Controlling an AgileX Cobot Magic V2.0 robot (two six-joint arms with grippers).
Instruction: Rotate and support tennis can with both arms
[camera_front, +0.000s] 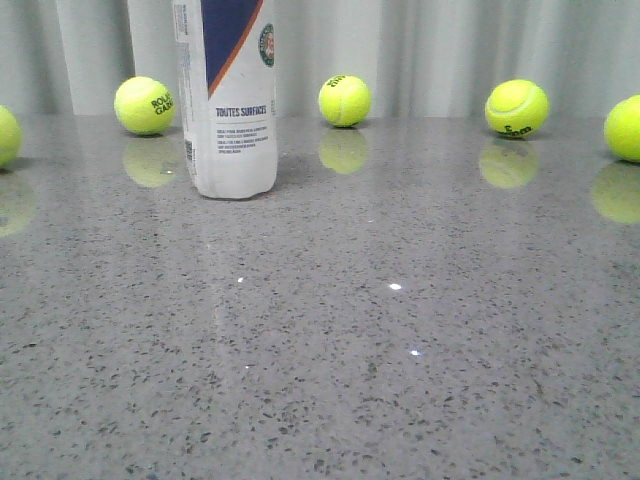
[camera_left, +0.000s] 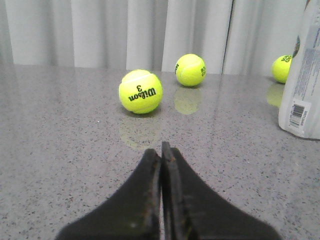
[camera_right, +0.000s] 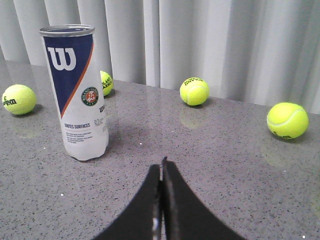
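The tennis can stands upright on the grey table at the back left of the front view, its top cut off by the frame. In the right wrist view the whole can shows, with navy label, white W, orange stripe and silver rim. Its lower side shows at the edge of the left wrist view. My left gripper is shut and empty, low over the table, apart from the can. My right gripper is shut and empty, also apart from the can. Neither gripper shows in the front view.
Several yellow-green tennis balls lie along the back of the table by a pale curtain, such as those in the front view. A Wilson ball lies ahead of my left gripper. The table is speckled grey and glossy.
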